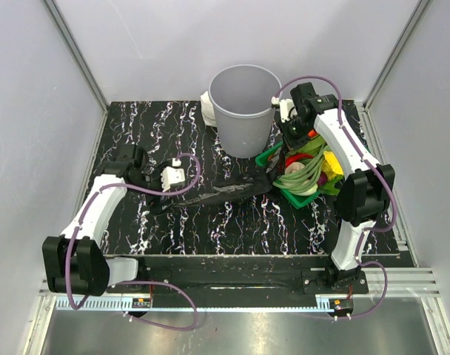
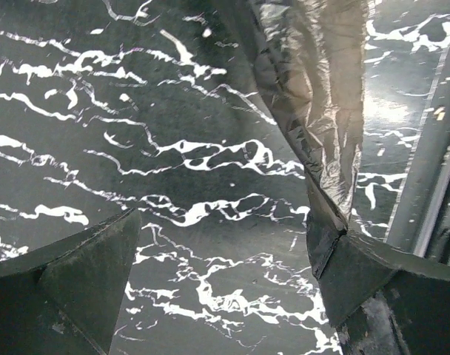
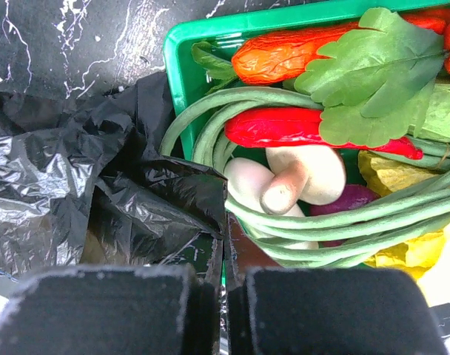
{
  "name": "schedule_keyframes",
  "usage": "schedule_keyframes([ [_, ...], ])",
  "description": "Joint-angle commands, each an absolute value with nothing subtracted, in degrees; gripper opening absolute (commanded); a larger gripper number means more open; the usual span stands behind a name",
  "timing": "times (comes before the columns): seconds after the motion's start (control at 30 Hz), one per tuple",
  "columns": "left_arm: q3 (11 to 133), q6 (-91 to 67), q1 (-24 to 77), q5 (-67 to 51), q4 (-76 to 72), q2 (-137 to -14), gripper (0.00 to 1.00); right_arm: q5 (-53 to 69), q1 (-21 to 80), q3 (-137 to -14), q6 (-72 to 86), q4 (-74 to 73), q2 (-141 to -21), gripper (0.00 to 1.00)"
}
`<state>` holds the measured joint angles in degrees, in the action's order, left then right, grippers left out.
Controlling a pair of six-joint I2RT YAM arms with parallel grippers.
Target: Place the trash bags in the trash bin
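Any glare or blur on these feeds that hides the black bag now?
Left wrist: sharp, glare on the trash bag picks out its creases against the marble table. Right wrist: bag and green basket crisp, the right claw at the bottom edge blurred. Top external: evenly lit, but the bag nearly merges with the table.

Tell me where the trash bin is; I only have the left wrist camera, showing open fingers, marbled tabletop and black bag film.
Observer: The light-grey trash bin stands upright at the far middle of the table, beyond the left gripper.
Operator: Is any of the bag inside it?
Observer: No. The trash bag is stretched between the grippers in front of the bin, one end by a green vegetable basket.
Operator: And the right gripper?
Observer: The right gripper is shut, above the basket's corner beside bag film.
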<state>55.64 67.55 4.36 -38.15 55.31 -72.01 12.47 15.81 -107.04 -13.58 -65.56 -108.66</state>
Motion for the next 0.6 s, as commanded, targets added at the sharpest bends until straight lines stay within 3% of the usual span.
schedule_keyframes([
  [0.0,59.4,73.2,4.1,-47.6,62.0,-69.6,0.99,10.1,16.3,-109.4,-12.8,-64.4,-109.0,0.0],
  [0.3,70.5,90.4,1.9,-61.6,88.6,-75.5,0.99,7.6,16.3,-106.4,-13.2,-62.1,-108.9,0.0],
  [0.57,70.1,90.7,-2.5,-61.6,88.6,-73.2,0.99,5.3,15.3,-104.2,-13.9,-61.6,-108.0,0.0],
])
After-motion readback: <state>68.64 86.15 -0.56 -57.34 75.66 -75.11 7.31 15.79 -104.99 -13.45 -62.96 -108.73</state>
